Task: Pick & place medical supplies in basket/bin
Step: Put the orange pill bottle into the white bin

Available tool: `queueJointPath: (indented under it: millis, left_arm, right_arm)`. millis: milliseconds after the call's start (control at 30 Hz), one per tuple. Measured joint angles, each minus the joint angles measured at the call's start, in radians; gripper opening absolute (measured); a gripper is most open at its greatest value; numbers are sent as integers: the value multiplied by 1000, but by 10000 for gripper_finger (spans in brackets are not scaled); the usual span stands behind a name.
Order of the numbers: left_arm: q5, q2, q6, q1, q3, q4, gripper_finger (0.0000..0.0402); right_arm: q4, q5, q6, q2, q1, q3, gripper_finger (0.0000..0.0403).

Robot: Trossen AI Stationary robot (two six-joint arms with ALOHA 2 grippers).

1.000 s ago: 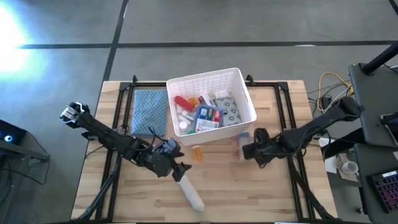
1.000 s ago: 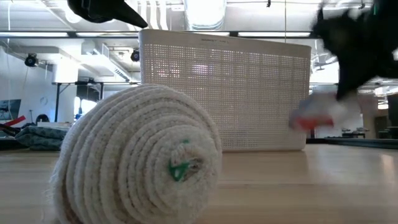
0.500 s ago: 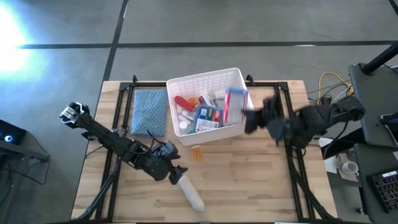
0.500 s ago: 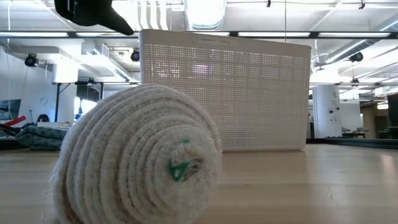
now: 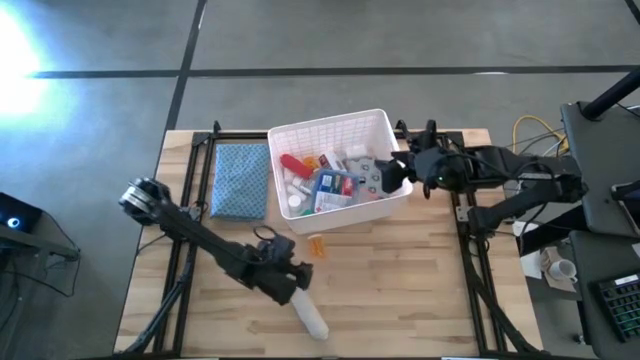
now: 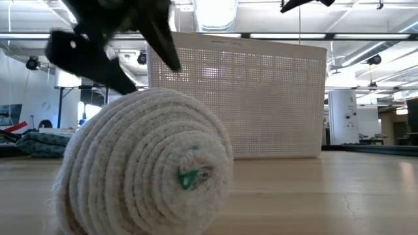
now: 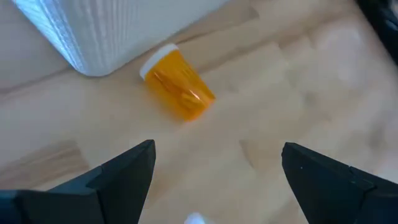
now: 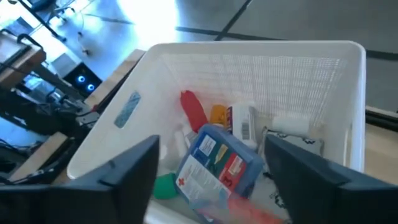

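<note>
The white lattice basket [image 5: 340, 165] stands at the table's far middle and holds several supplies, among them a red-white-blue box [image 8: 217, 163], a red piece [image 8: 193, 112] and a grey packet [image 5: 372, 176]. My right gripper [image 5: 393, 176] hovers open and empty over the basket's right rim; its wrist view [image 8: 211, 142] looks into the basket. An orange vial [image 5: 317, 244] lies on its side just in front of the basket. A white rope-wound roll [image 5: 310, 318] lies near the front edge. My left gripper [image 5: 297, 281] is open just above the roll's far end, the vial [image 7: 178, 92] ahead of it.
A blue-grey folded cloth [image 5: 241, 180] lies left of the basket. Black rails [image 5: 190, 200] run along the table's left and right sides. Bare wood lies to the right of the roll and vial. In the low view the roll [image 6: 144, 176] fills the foreground before the basket [image 6: 238, 98].
My right gripper has lifted a clear packet with red and blue edges from the table in front of the basket's right corner, carried it over the basket and let it go; it now hovers empty at the right rim. My left gripper has come down above the roll's far end.
</note>
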Motion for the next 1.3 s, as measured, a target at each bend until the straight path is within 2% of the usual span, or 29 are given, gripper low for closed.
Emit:
queueJointPath:
  millis: [100,233,433,600,733,867,1100,1300]
  left_arm:
    - [-74,104,-76,16,38,6,327]
    - [-98,216,-100,64,136,-1,327]
    - [-97,340,-70,120,270,-83,327]
    - [-60,398,-54,166,296,-89,323]
    - [11,408,-93,185,260,-111,300]
    - [8,406,-121,184,215,-108,261]
    - [38,365,-64,168,170,-166,150]
    - [152,266,-54,65,188,-324,152]
  right_arm:
    - [-4,10,4,-5,21,2,321]
    - [-18,13,42,-5,62,2,361]
    - [-71,24,122,-4,115,2,370]
    - [-97,26,161,-4,153,2,370]
    - [-119,53,187,-4,180,2,370]
    - [-145,76,205,-4,200,2,370]
    - [-167,100,207,-4,204,2,370]
    - [-190,103,206,-4,204,2,370]
